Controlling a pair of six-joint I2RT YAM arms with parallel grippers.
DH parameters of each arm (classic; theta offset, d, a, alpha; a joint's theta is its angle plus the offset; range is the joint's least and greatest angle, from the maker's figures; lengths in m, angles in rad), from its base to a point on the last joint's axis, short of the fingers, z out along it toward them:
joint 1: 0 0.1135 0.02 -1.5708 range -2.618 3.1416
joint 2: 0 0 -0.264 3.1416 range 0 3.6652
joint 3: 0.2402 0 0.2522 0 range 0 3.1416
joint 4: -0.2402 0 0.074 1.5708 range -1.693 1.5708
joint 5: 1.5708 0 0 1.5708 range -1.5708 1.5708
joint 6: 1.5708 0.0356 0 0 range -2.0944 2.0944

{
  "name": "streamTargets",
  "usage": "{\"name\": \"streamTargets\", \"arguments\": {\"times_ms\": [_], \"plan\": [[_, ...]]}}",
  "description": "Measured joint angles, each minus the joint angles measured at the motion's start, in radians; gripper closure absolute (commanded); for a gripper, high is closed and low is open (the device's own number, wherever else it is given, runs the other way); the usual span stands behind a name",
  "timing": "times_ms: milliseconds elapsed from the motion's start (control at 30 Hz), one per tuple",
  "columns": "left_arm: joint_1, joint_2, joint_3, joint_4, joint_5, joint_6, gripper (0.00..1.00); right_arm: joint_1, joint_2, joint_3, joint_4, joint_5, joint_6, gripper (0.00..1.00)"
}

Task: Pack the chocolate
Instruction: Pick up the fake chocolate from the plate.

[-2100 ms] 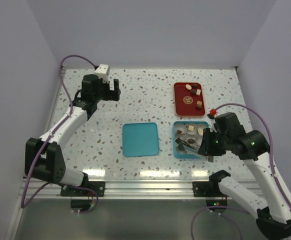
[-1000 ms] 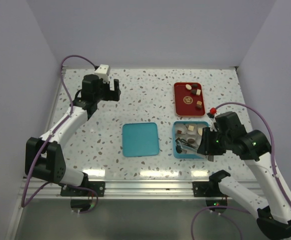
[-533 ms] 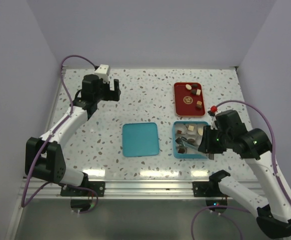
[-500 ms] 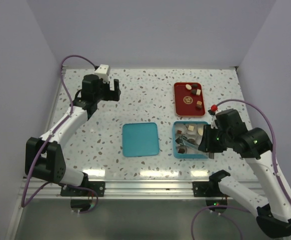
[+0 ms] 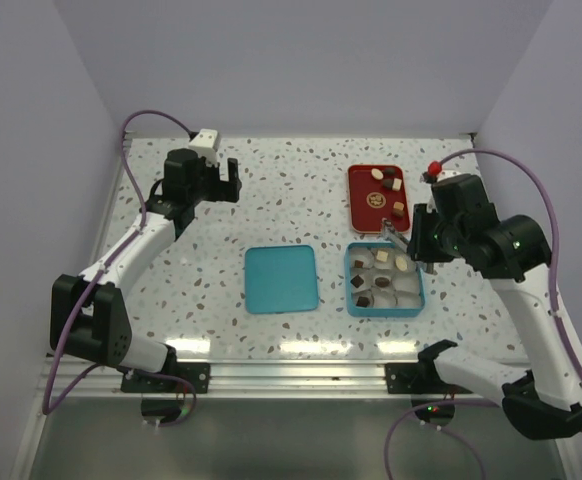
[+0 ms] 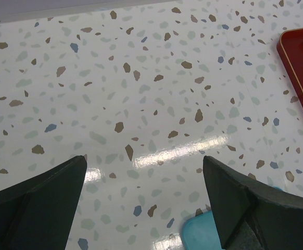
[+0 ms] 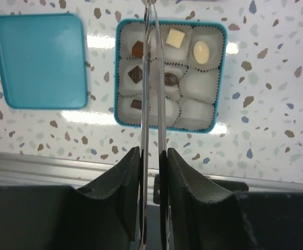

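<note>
Several pieces of chocolate (image 7: 135, 74) sit in paper cups inside the open teal box (image 7: 222, 78), dark ones at left and centre, cream ones (image 7: 201, 51) at the far side. More chocolate (image 5: 399, 208) lies on the red tray (image 5: 361, 215). My right gripper (image 5: 418, 243) hangs above the box's far edge, shut on metal tongs (image 7: 146, 94). Their blades (image 5: 396, 238) point toward the tray's near edge, and their tips leave the wrist view at the top. My left gripper (image 5: 216, 180) stands open over bare table at the far left, holding nothing.
The teal lid (image 5: 282, 278) lies flat left of the box (image 5: 416, 300). Its corner (image 6: 203, 234) shows in the left wrist view, with the tray's edge (image 6: 297, 67) at the right. The table's metal front rail (image 7: 63, 164) runs just below the box.
My right arm has risen and drawn back, pulling the tongs out of the box toward the red tray. The left arm has not moved.
</note>
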Motion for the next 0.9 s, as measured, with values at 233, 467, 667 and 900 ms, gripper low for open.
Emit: {"name": "streamTargets", "arguments": {"times_ms": [233,467,667,900], "plan": [[0.0,0.0,0.0,0.0,0.0,0.0,0.0,0.0,0.076,0.061,0.003,0.093,-0.042,0.71],[0.0,0.0,0.0,0.0,-0.001,0.0,0.0,-0.022,0.206,0.034,0.095,0.095,-0.101,0.71],[0.0,0.0,0.0,0.0,-0.012,0.0,0.0,-0.129,0.324,0.008,0.268,0.066,-0.161,0.71],[0.0,0.001,0.0,0.0,-0.014,0.0,0.0,-0.257,0.431,-0.024,0.451,0.014,-0.219,0.7]]}}
